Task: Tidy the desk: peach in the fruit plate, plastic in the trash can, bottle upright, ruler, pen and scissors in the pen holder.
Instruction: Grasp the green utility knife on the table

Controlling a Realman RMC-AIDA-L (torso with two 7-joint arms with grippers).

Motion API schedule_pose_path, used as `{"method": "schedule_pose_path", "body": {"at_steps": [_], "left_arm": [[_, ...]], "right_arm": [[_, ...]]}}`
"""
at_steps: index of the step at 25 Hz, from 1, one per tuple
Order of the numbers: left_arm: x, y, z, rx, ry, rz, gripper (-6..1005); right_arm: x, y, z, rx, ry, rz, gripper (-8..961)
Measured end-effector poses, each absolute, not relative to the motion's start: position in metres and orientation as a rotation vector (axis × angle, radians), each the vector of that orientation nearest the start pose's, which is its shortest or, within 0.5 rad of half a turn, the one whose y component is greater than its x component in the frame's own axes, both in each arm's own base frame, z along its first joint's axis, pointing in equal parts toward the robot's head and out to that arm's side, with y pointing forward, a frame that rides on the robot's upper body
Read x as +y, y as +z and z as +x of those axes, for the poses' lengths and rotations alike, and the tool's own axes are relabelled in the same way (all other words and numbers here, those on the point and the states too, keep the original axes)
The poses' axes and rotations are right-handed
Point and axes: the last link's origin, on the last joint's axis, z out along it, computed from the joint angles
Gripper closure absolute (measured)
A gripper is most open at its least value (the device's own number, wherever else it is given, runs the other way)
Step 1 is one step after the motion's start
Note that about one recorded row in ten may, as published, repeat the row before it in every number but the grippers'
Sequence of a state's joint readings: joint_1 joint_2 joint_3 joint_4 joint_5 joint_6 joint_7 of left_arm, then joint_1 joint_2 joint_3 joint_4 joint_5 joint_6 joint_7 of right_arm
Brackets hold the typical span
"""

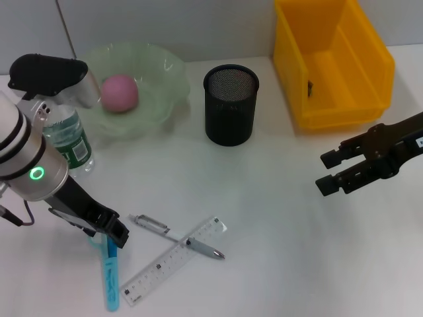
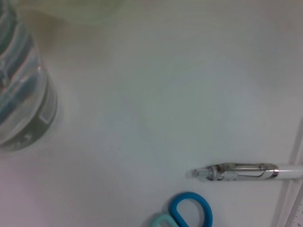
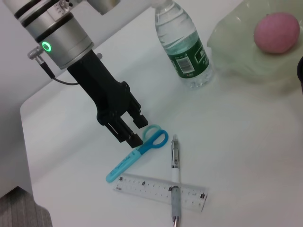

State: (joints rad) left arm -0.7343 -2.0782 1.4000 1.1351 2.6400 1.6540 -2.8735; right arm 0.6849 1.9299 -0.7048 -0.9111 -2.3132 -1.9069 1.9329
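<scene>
Head view: left claw (image 1: 109, 234) low over scissors (image 1: 111, 274) handles, w/ pen (image 1: 177, 236) lying across ruler (image 1: 173, 260) nearby; right claw (image 1: 332, 170) hangs released, idle. Peach (image 1: 119, 93) already in fruit plate (image 1: 165, 72), bottle (image 1: 69, 142) upright.
Left wrist: scissors loops (image 2: 189, 215) just below, not gripped.
Right wrist: left claw (image 3: 131, 130) fingers parted at the handles. Step looks like scissors pickup; next: close, lift, carry to pen holder (image 1: 230, 104).

Matt white desk (image 1: 277, 218); black wire-mesh pen holder (image 1: 230, 104); glossy yellow plastic bin (image 1: 334, 63); clear plastic ruler (image 1: 173, 259).
</scene>
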Motion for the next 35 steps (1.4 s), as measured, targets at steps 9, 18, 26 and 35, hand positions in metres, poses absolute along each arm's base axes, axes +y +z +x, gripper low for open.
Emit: {"method": "schedule_pose_path", "body": {"at_steps": [9, 18, 26, 35], "left_arm": [[0.349, -0.006, -0.183, -1.025, 0.651, -2.607, 407], [0.315, 0.002, -0.154, -0.055, 0.415, -3.083, 412], [0.297, 0.019, -0.147, 0.8, 0.45, -3.123, 415], [0.293, 0.022, -0.152, 1.488, 0.613, -2.886, 414]], "right_arm": [[0.349, 0.08, 0.23, 0.975, 0.187, -2.948, 123], [0.356, 0.08, 0.238, 1.074, 0.211, -2.841, 123], [0.347, 0.076, 0.237, 1.061, 0.263, -2.898, 124], [0.347, 0.072, 0.234, 1.063, 0.338, -2.904, 123]]}}
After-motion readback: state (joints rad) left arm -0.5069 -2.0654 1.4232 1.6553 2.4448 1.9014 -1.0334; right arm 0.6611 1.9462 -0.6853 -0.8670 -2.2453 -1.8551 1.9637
